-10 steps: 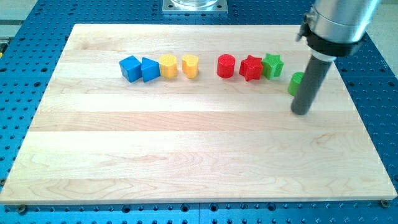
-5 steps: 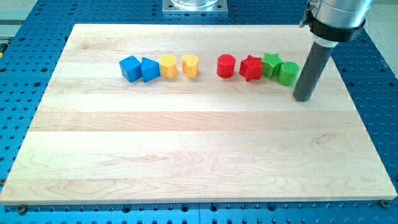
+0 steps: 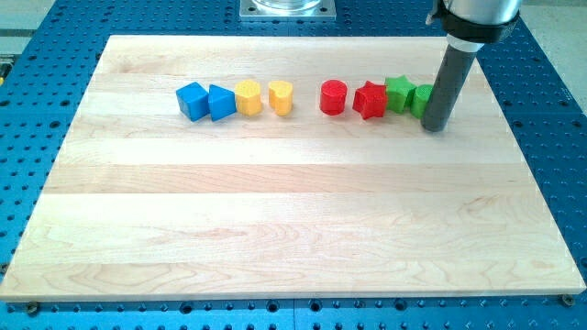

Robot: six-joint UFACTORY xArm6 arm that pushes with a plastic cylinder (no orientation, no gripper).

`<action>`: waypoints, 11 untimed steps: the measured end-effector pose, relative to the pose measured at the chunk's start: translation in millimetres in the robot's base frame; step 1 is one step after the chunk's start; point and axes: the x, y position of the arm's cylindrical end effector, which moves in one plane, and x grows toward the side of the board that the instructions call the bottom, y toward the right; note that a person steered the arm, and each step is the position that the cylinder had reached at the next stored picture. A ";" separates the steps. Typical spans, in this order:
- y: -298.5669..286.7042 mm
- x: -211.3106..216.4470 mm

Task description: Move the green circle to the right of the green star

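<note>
My tip [image 3: 436, 127] is resting in the frame's upper right, touching the green circle [image 3: 421, 99], itself pressing against the green star [image 3: 400, 93]. No fingers: just a bare rod. The circle is looking light, stiff and slippery; push its flank.

One camera looks down at an angle over the whole wooden board [image 3: 275, 229].
</note>
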 end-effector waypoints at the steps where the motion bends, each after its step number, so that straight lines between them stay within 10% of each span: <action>1: 0.1 0.0; 6: 78.9 -55.6; 11: -33.0 -81.5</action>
